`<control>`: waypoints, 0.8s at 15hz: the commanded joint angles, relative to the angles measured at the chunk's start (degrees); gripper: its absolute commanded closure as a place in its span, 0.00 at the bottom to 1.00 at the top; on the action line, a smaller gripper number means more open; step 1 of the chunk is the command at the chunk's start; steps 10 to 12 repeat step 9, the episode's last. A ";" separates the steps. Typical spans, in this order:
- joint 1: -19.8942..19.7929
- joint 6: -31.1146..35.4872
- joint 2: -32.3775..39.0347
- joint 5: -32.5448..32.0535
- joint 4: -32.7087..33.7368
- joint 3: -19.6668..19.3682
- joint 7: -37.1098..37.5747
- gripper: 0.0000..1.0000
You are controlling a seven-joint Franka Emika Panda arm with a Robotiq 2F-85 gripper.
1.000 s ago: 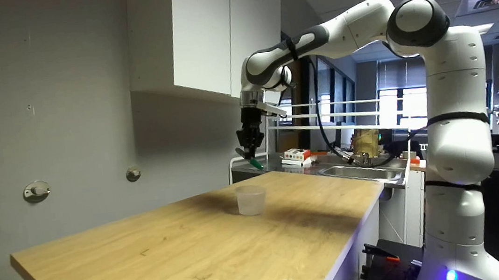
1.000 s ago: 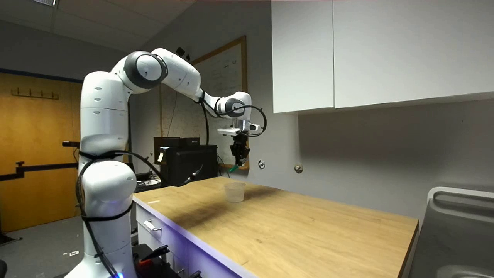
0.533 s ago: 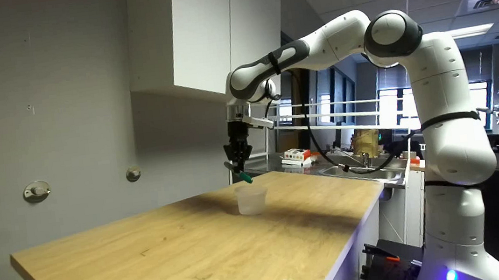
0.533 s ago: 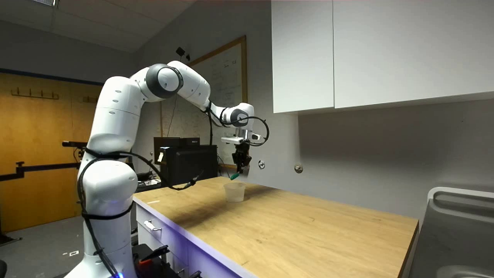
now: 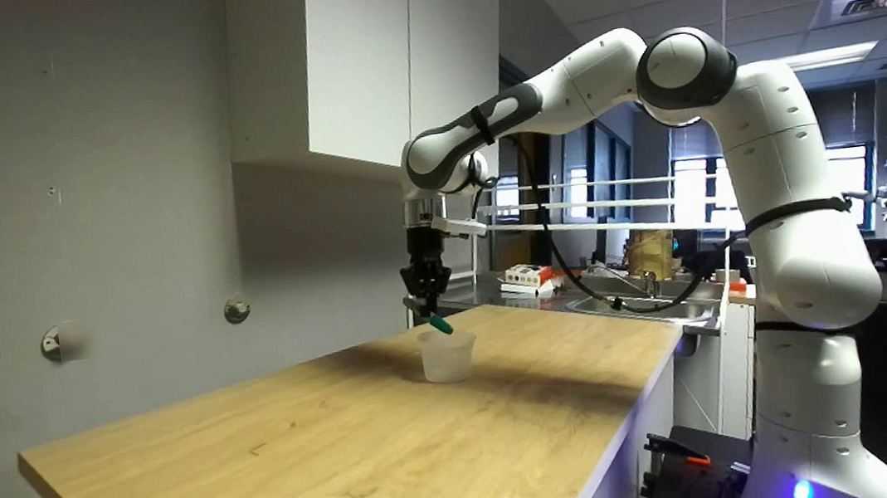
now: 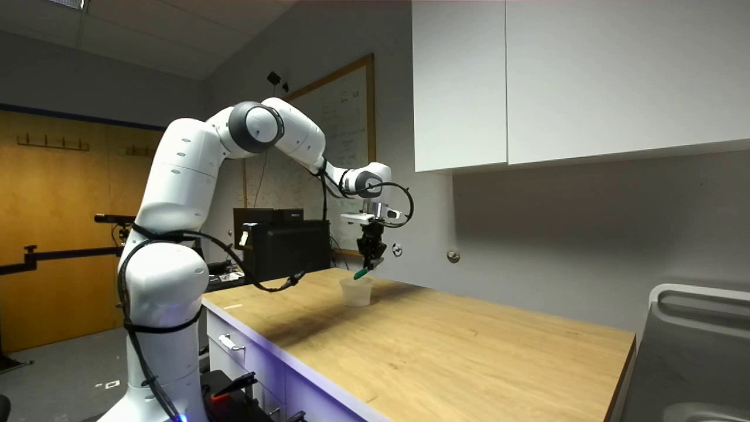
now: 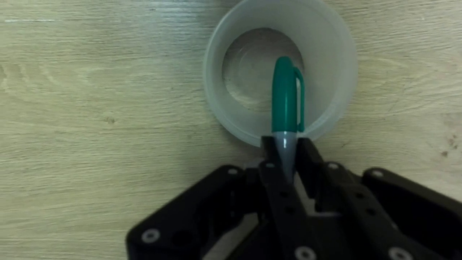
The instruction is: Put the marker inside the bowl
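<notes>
My gripper (image 7: pixel 286 142) is shut on the marker (image 7: pixel 284 97), with a black finger on each side of its grey body. The marker's green cap points away from the fingers and is tilted downward. The cap also shows in both exterior views (image 5: pixel 441 323) (image 6: pixel 360 273), at the height of the bowl's rim or just above it. The bowl (image 7: pixel 330 65) is a translucent whitish cup standing upright on the wooden counter, also in both exterior views (image 5: pixel 448 361) (image 6: pixel 356 294). In the wrist view the cap overlaps the bowl's opening, and the fingertips overlap its near rim. The marker's rear end is partly hidden by the fingers.
The wooden countertop (image 5: pixel 308 456) carries the bowl. White wall cabinets (image 5: pixel 360 66) hang above, beside the arm. A sink (image 5: pixel 642 306) and a white rack (image 5: pixel 599 219) stand beyond the counter. Black equipment (image 6: pixel 287 249) stands past the counter's far end.
The gripper has come down with the marker and shifted toward the bowl, bringing the green cap from well above it to about rim height. The bowl has not moved.
</notes>
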 commanded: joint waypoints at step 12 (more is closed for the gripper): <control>-0.54 -1.84 -0.21 -1.71 0.06 0.02 0.06 0.15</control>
